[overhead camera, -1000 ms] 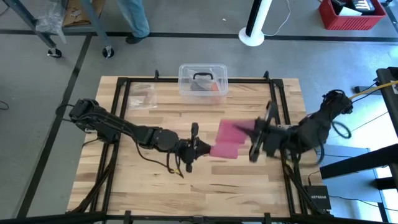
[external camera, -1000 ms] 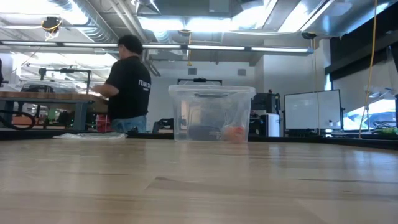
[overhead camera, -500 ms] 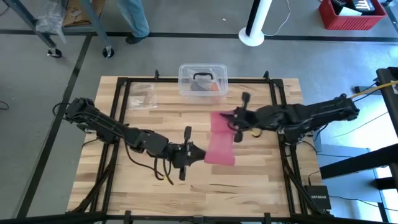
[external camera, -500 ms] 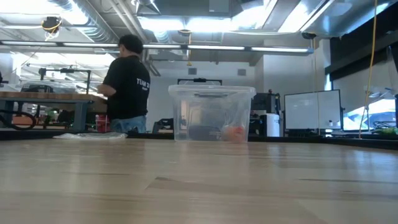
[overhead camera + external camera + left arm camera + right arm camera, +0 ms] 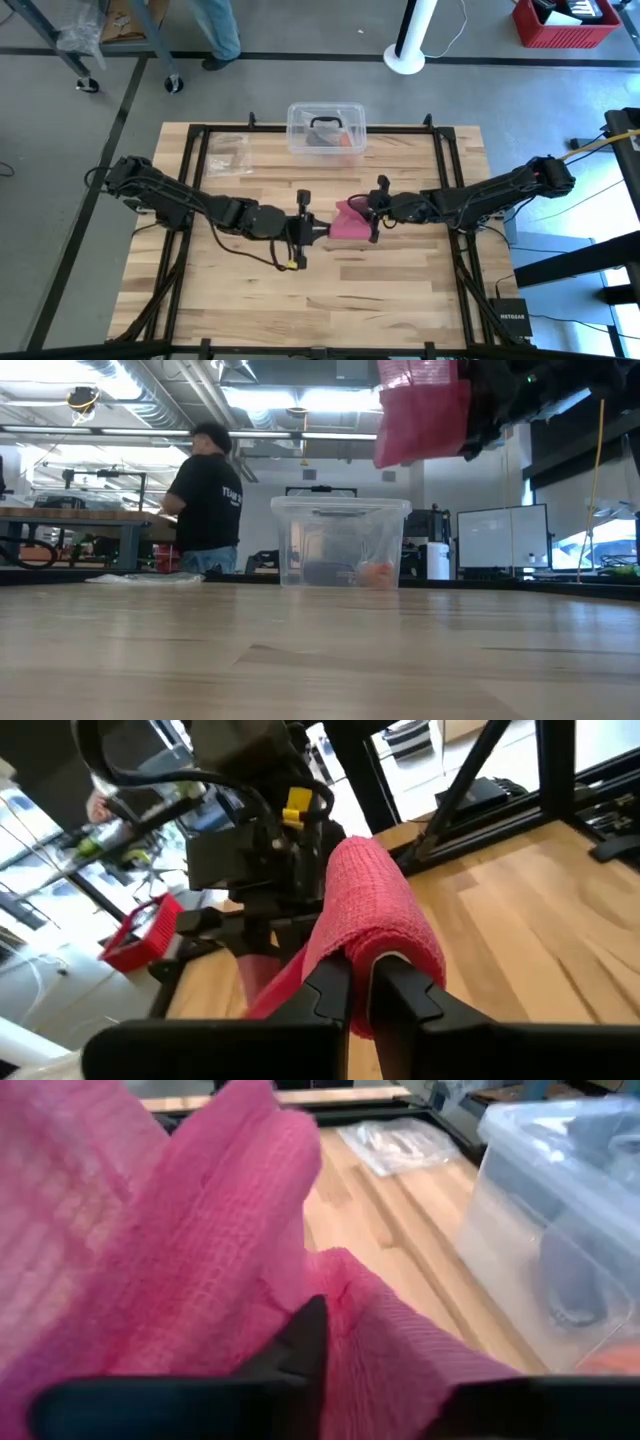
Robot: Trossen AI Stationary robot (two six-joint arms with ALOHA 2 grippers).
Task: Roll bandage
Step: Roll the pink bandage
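While the left gripper keeps its jaws pinched tight on the bandage, the pink-red fabric sticks out from between the tips of those two dark fingers as a partly wound roll, with a loose tail hanging below it. The right gripper meets the same bandage from the opposite side; its wrist view is filled with folds of pink fabric draped over one dark finger, and its jaws are opening.

Both arms reach in toward the middle of the desk, and the low view shows the bandage held up in the air, well clear of the wood. Farther back stands a clear plastic box with a black handle, and a small clear bag lies near the far left corner.

The winding looks to be under way, not finished. The next move likely calls for the right gripper to guide the loose tail taut around the roll as the left turns it.
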